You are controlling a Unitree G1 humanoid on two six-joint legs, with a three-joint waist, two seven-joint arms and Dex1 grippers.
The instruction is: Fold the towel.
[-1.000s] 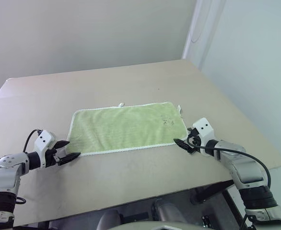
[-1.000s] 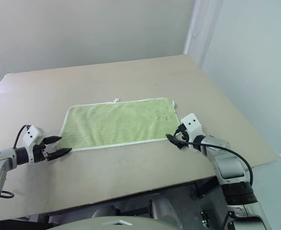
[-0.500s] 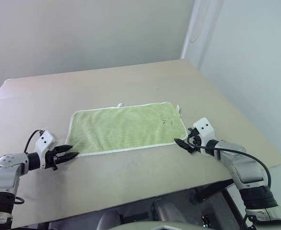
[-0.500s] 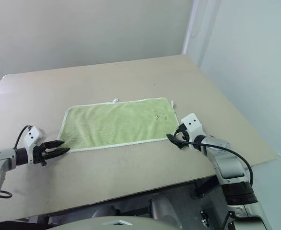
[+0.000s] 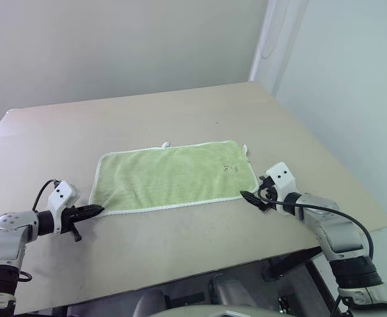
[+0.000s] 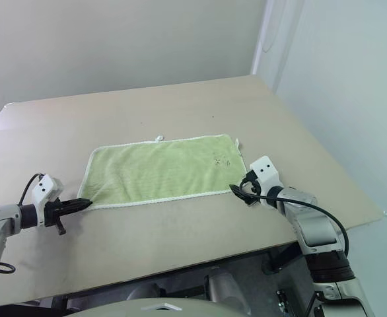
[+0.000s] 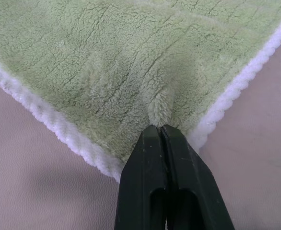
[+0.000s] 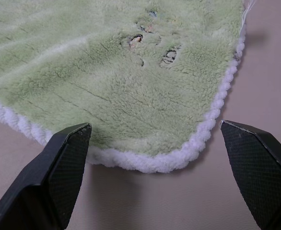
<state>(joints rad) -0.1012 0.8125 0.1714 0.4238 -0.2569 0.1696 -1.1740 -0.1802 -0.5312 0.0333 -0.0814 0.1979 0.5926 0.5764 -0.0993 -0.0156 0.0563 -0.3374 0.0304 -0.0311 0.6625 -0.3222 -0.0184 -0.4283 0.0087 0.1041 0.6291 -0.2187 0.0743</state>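
Observation:
The light-green towel (image 5: 174,177) lies flat on the table, its white edging all around and a small white loop tab (image 5: 166,144) on the far edge. My left gripper (image 5: 100,209) is shut on the towel's near left corner; the left wrist view shows the cloth (image 7: 131,62) puckered into the closed fingertips (image 7: 152,136). My right gripper (image 5: 247,196) stands open at the near right corner, its two fingers either side of the rounded corner (image 8: 188,148), just short of it. The dark logo (image 8: 150,43) sits close behind that corner.
The beige table (image 5: 180,112) runs well past the towel on all sides. Its right edge (image 5: 352,178) and front edge (image 5: 200,267) are near my right arm. A pale wall stands behind the table.
My left gripper has gone from open to shut, pinching the towel's near left corner. The right gripper has stayed open in the same place.

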